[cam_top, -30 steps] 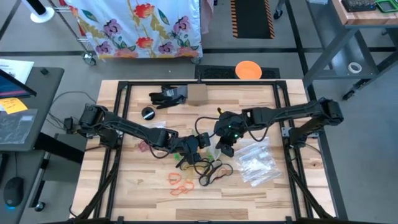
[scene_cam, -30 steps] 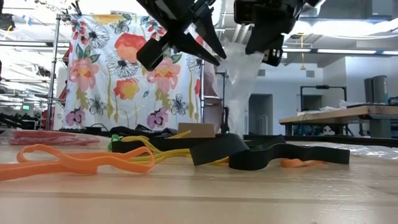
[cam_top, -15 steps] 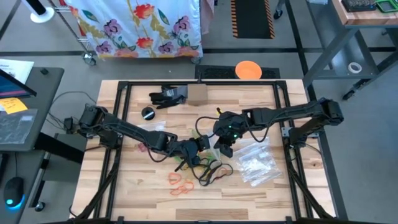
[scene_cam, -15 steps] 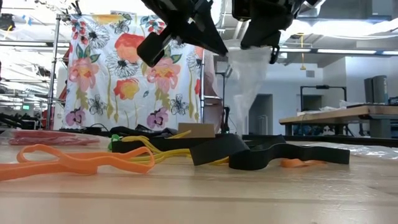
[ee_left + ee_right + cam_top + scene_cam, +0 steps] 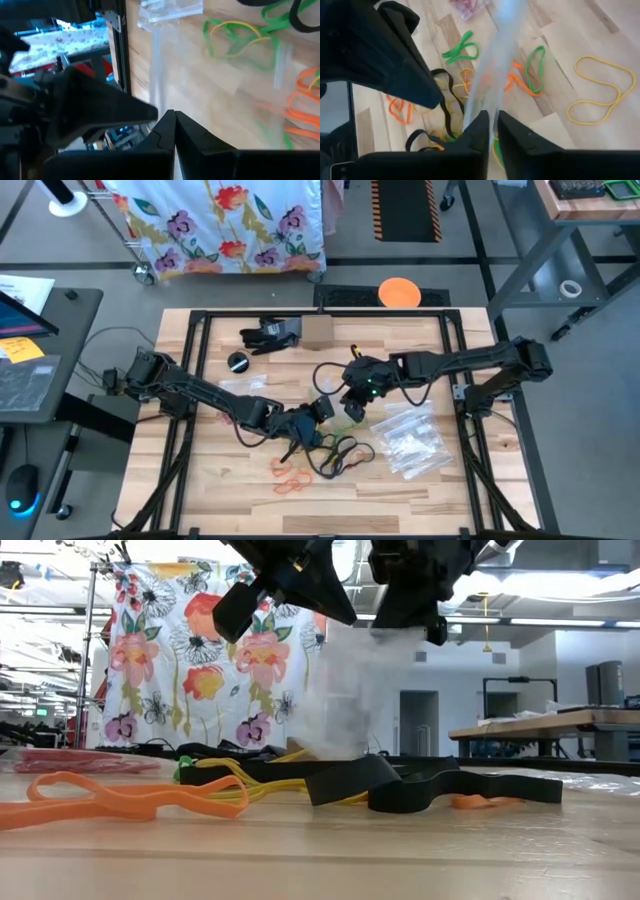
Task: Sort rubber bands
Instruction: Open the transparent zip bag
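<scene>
**Bag held over the band pile, mid-sort**

Since the earlier frames the clear bag (image 5: 352,690) has swung: it hung as a narrow tapering strip below the right gripper (image 5: 352,408) and now spreads wider, reaching down toward the bands on the table. In the high view the left gripper (image 5: 298,436) has stayed almost in place over the pile, and the right gripper has drawn a little away from it.

The two grippers meet above the middle of the table (image 5: 420,490). The left wrist view shows the left fingers (image 5: 170,131) pressed together, with nothing clearly visible between them. In the right wrist view the right fingers (image 5: 481,131) stand a narrow gap apart with the bag's edge running up between them; whether they pinch it or are letting go cannot be told.

The rubber bands lie loose on the wood below and beside the grippers: black bands (image 5: 345,458) and green bands (image 5: 335,443) just under the left gripper, orange bands (image 5: 290,476) nearer the front edge, a yellow band (image 5: 600,90) a little apart. A reddish cluster (image 5: 232,416) lies beside the left forearm, and more clear bags (image 5: 408,442) lie under the right arm.

The step in hand appears to be readying a bag to receive one colour of band. The next move likely calls for the bag's mouth to be held open while the left gripper lifts a single thin loop, a fine pick from a tangled heap.
</scene>
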You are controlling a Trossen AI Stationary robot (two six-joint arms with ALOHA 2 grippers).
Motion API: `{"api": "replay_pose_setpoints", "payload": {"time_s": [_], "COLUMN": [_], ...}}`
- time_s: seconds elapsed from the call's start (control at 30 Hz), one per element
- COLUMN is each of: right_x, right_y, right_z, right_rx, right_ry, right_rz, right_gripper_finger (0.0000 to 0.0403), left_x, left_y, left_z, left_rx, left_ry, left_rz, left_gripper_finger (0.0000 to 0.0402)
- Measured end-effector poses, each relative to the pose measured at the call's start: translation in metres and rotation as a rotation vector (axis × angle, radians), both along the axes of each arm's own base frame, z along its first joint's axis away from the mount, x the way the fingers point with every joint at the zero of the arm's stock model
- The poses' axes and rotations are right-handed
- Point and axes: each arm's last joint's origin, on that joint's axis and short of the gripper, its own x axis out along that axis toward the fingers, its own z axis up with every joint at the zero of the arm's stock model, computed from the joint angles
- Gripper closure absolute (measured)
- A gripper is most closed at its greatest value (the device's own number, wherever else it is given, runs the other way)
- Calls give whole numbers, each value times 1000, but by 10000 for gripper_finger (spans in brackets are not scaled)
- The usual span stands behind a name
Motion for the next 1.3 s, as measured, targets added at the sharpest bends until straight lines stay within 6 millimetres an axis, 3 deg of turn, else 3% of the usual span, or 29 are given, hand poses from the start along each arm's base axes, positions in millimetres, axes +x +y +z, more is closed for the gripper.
{"api": "replay_pose_setpoints", "payload": {"time_s": [0.2, 0.33, 0.53, 0.73, 0.87, 1.07, 1.17, 1.3], "right_x": [0, 5, 4, -18, -52, -101, -108, -112], "right_y": [4, 5, 6, -3, -12, -12, -10, -16], "right_z": [-2, -13, -34, -20, -15, -61, -88, -116], "right_rx": [-20, -24, -89, -180, -245, -97, -15, 53], "right_ry": [13, 51, 205, 279, 315, 19, -142, -110], "right_rz": [-41, -42, -31, -56, -122, -292, -328, -422], "right_gripper_finger": [280, 263, 272, 299, 310, 318, 318, 318], "left_x": [0, 0, -13, -44, -71, -107, -116, -123], "left_y": [1, 1, 15, 39, 50, 49, 49, 51], "left_z": [0, 0, 7, 13, 1, -25, -29, -34], "left_rx": [12, -28, -427, -744, -890, -1147, -1243, -1285], "left_ry": [-8, -27, -86, -116, -242, -505, -648, -753], "left_rz": [27, 55, 247, 392, 451, 389, 299, 229], "left_gripper_finger": [401, 401, 401, 401, 401, 401, 401, 401]}}
